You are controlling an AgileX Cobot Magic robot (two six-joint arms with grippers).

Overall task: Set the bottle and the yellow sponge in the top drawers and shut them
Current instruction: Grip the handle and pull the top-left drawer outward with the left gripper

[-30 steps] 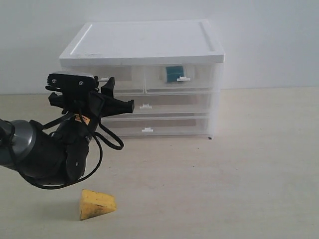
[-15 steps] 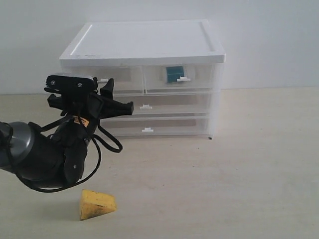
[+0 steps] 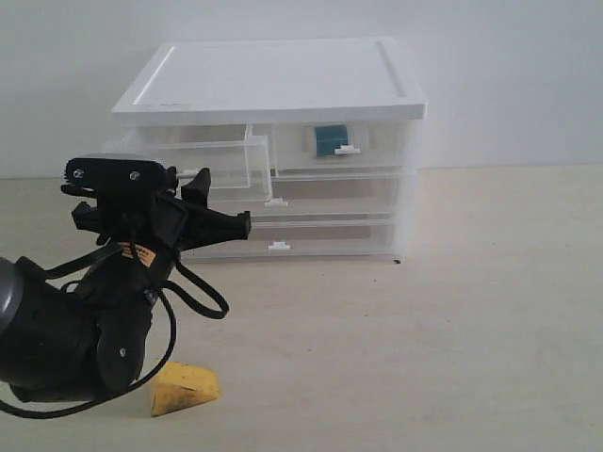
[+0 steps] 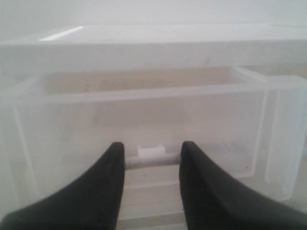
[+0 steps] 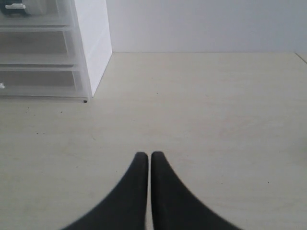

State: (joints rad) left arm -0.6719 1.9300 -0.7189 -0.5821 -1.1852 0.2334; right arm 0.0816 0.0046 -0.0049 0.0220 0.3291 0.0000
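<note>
The top left drawer (image 3: 209, 151) is pulled partway out of the white cabinet (image 3: 273, 80), and in the left wrist view this empty drawer (image 4: 144, 105) fills the frame. My left gripper (image 3: 198, 177) (image 4: 152, 155) is shut on its white tab handle (image 4: 151, 158); both black fingers (image 4: 112, 167) press the handle's ends. The top right drawer (image 3: 382, 146) is pushed in, with the blue-labelled bottle (image 3: 330, 139) showing through its front. The yellow sponge (image 3: 184, 387) lies on the table in front of the left arm. My right gripper (image 5: 149, 155) is shut on nothing, well above bare table.
Two full-width drawers (image 3: 301, 193) sit shut below the top pair. The cabinet's corner (image 5: 91, 48) appears at the edge of the right wrist view. The left arm's bulky black body (image 3: 75, 330) hangs just above and beside the sponge.
My left gripper has drawn back from the cabinet, pulling the top left drawer out with it. The gripper has stayed at the same height. The bottle and the sponge have not moved.
</note>
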